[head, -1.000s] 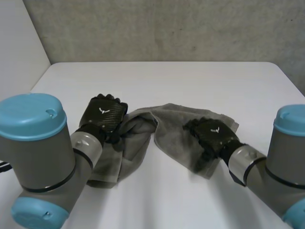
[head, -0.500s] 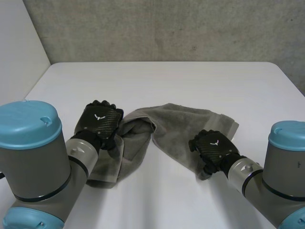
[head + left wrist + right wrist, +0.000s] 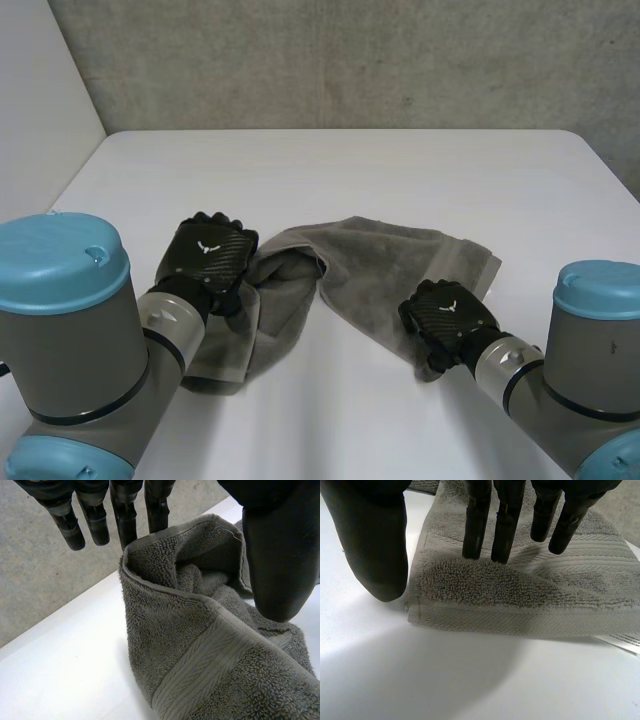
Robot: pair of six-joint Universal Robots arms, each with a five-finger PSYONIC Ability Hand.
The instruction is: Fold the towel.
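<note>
- Left hand: the fingers were straight, with their tips at the rim of a raised, bunched fold of the grey towel. The thumb stood on the fold's other side. The gap between them was wide, so the fold looked cradled rather than pinched.
- Right hand: the fingers were straight, and two tips touched the pile near the towel's near right corner. The thumb hung just beside the towel's side edge, over the bare white table. Nothing was gripped.
- Towel: it lay mid-table in a loose arch. The left end was rumpled and doubled over itself. The right end lay flat, showing its woven band and a white care label at the hem.
- Progress, as judged: no clean fold had been made and the edges were unaligned. What was left was to flatten the left end and then carry one end over the other.
- Edges: the right corner hem sat flush on the table, giving a thumb little to get under. The left rim stood up and looked easier to take.
- Open room: the table's far half was bare up to the grey wall. The left arm and right arm crowded the near side, so spreading away from the robot seemed the freer course.
</note>
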